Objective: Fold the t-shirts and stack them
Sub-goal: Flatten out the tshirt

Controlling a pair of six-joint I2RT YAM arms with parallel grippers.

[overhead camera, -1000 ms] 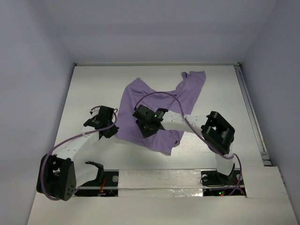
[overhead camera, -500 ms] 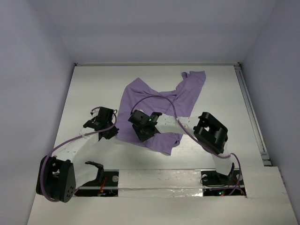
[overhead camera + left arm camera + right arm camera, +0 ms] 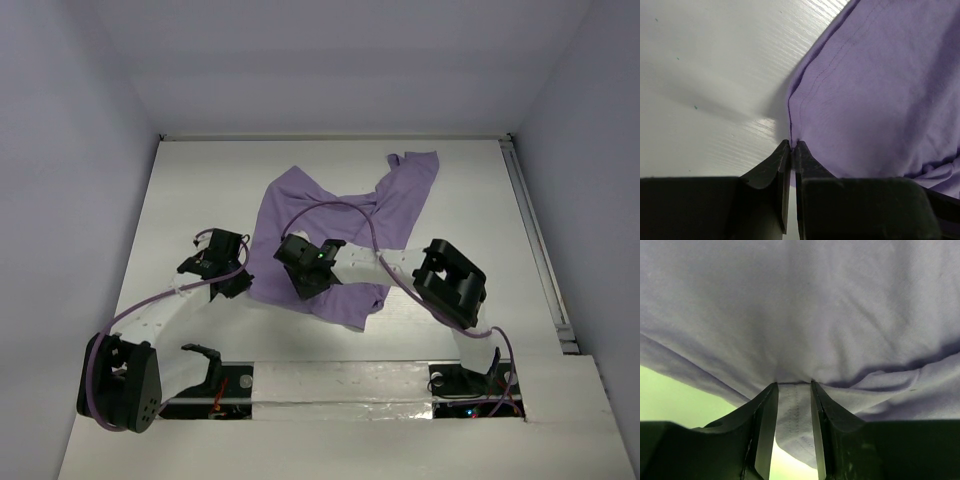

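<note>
The lavender t-shirt (image 3: 400, 200) lies crumpled on the white table (image 3: 200, 180), its near part bunched under my right arm. My left gripper (image 3: 238, 283) is at the shirt's left near edge. In the left wrist view the left gripper (image 3: 794, 145) is shut on the hem of the t-shirt (image 3: 880, 90). My right gripper (image 3: 310, 288) sits over the shirt's near middle. In the right wrist view the right gripper (image 3: 794, 385) is part open around a fold of the t-shirt (image 3: 800, 305), which fills the view.
Grey walls enclose the table on the left, back and right. A metal rail (image 3: 535, 240) runs along the right edge. The arm bases and a white bar (image 3: 340, 378) stand at the near edge. Bare table (image 3: 715, 75) lies left of the shirt.
My right gripper has moved down a little, and the shirt lies much as before. The left gripper has hardly moved.
</note>
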